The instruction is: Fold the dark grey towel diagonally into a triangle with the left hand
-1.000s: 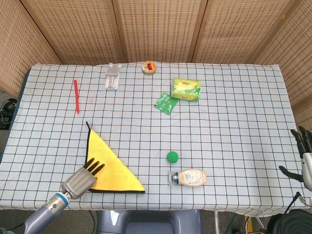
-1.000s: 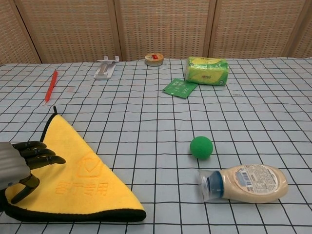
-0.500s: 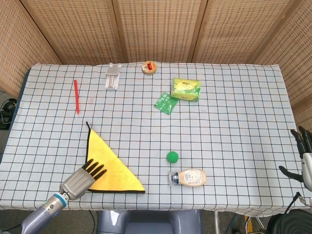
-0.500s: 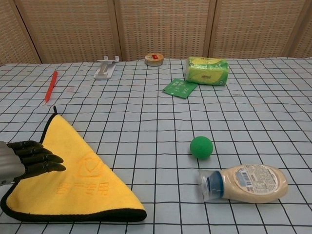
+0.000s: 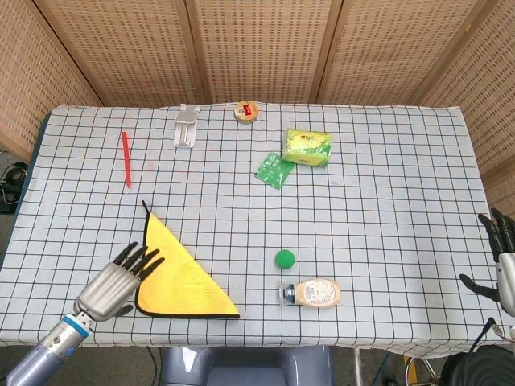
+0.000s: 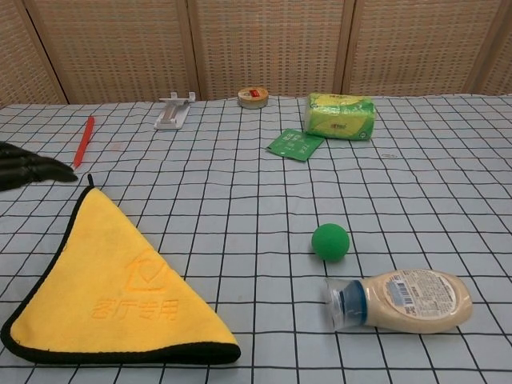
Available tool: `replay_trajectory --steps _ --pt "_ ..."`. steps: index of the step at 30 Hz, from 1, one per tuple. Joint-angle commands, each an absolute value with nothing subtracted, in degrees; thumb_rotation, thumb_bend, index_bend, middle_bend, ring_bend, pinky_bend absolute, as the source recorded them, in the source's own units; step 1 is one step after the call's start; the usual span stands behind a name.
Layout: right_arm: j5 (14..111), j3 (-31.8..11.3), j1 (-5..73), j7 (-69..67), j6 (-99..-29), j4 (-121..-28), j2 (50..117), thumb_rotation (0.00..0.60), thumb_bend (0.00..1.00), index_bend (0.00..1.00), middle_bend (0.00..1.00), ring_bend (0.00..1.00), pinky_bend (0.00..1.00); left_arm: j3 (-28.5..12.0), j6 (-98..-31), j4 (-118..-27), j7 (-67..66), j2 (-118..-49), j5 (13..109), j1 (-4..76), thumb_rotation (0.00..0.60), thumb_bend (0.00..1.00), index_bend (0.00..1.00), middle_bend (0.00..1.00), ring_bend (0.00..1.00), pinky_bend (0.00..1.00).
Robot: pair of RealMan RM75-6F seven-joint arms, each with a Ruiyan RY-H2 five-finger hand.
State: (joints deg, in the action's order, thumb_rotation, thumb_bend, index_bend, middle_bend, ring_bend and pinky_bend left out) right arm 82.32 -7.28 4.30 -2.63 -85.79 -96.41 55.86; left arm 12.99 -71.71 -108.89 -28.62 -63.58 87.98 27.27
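Left of the towel (image 5: pixel 181 275) we see our left hand (image 5: pixel 113 283), fingers spread and holding nothing, now lifted off the cloth it pressed a moment ago. Towel lies folded in a yellow triangle, dark-edged. Green ball (image 5: pixel 284 258) and sauce bottle (image 5: pixel 312 292) sit right of it; red pen (image 5: pixel 125 158) beyond. Right hand (image 5: pixel 502 261) idles far right, fingers apart.

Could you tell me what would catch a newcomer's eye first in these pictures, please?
The bright yellow towel, folded into a dark-edged triangle, lies at the table's near left corner. The left hand hangs just beside it, fingers apart. To the right sit a green ball and a bottle lying on its side.
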Motion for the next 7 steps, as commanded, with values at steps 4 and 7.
replay_trajectory --steps 4,7 --pt "82.53 -7.15 4.34 -2.24 -85.76 -96.46 55.98 0.600 0.00 0.10 0.00 0.00 0.00 5.95 -84.03 -108.21 -21.47 -62.62 85.62 20.95 0.600 0.08 0.00 0.00 0.00 0.00" --pt "82.62 -7.05 4.44 -1.86 -85.61 -96.39 56.14 0.600 0.00 0.10 0.00 0.00 0.00 4.19 -86.61 -107.10 -19.28 -63.38 82.90 18.71 0.600 0.08 0.00 0.00 0.00 0.00"
